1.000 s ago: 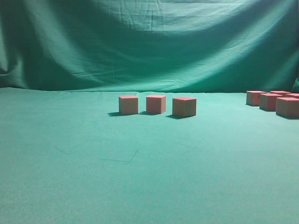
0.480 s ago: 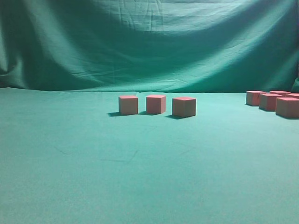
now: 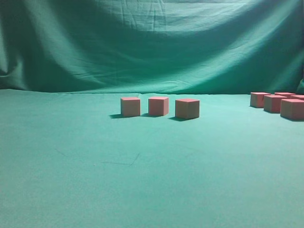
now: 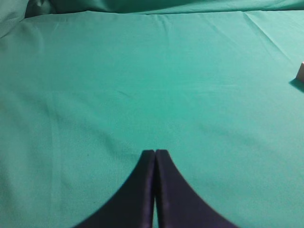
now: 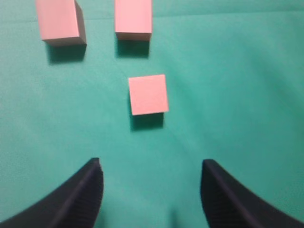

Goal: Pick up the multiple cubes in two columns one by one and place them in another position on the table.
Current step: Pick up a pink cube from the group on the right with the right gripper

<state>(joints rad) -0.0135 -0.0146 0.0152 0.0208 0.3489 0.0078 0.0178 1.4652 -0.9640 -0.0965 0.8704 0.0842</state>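
Counter (image 3: 142, 180): we see one broad flat surface under plain teal-green cloth, and a draped green backdrop (image 3: 152, 42) of the same colour behind it.
Cubes in the middle: we count three pink cubes (image 3: 158, 106) in a row across the exterior view, each apart from its neighbour, all standing flat on the counter.
Cubes at the right: we count five more cubes (image 3: 274, 103) in a tight group at the right edge of that view; one is cut by the picture border, so we cannot tell if there are others behind.
Left pincer (image 4: 155, 154): clenched, the two black fingers meet tip to tip, and nothing is between them. It hangs over bare cloth. One small cube corner (image 4: 300, 72) shows at the far right of its view.
Right pincer (image 5: 149, 173): released, the two fingers stand wide apart with only cloth between them.
Cubes under the right pincer: we count three; one cube (image 5: 148, 94) lies just ahead of the open fingers, untouched, and two more (image 5: 133, 18) stand beyond it, side by side.
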